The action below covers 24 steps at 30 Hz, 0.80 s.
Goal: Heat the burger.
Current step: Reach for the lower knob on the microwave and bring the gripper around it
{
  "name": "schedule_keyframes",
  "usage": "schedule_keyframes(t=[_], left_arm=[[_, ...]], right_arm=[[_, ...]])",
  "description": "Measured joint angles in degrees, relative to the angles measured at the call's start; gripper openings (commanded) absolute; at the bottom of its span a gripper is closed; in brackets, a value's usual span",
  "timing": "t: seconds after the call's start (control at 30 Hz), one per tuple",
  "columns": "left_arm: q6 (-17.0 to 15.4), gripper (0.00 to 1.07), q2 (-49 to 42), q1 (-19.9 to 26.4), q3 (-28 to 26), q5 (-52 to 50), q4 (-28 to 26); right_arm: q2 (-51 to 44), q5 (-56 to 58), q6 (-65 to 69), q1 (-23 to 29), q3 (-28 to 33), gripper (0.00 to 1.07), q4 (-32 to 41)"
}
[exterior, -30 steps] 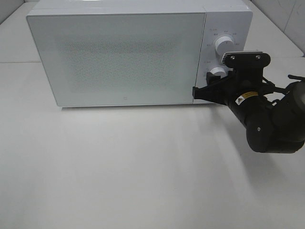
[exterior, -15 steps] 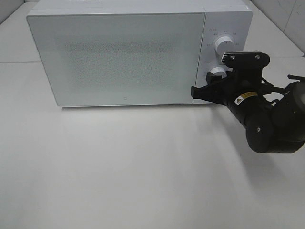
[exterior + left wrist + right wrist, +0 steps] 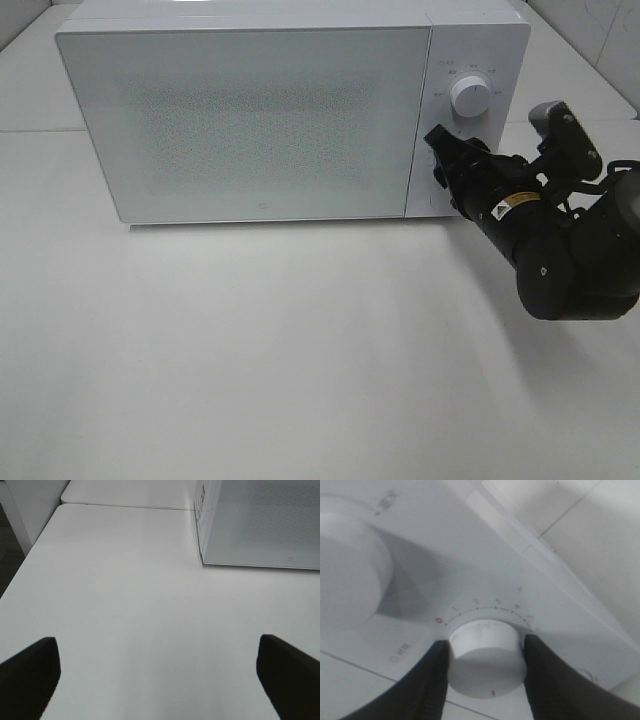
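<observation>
The right gripper (image 3: 442, 160) pinches the lower knob (image 3: 486, 645) on the microwave (image 3: 250, 120), at its right end. The knob looks hard, smooth and slippery, so its round sides are the best place to hold. The left gripper (image 3: 158, 666) hangs wide open. The door is shut, and no burger shows.

White microwave (image 3: 250, 120) stands upright, door closed.

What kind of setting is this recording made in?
Probably a lab mock-up of a kitchen counter: a white microwave on a plain white table, with the right pincer on its lower dial.
</observation>
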Motion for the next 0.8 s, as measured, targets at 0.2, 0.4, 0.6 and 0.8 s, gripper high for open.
schedule_keyframes(t=[0.2,0.4,0.6,0.8], left_arm=[[0.0,1.0,0.0,0.0,0.0,0.0,0.0],[0.0,1.0,0.0,0.0,0.0,0.0,0.0],[0.0,1.0,0.0,0.0,0.0,0.0,0.0],[0.0,1.0,0.0,0.0,0.0,0.0,0.0]], right_arm=[[0.0,-0.5,27.8,0.0,0.2,0.17,-0.6],[0.0,-0.9,44.0,0.0,0.3,0.17,-0.6],[0.0,-0.9,47.2,0.0,0.4,0.17,-0.6],[0.0,-0.9,47.6,0.0,0.4,0.18,-0.6]])
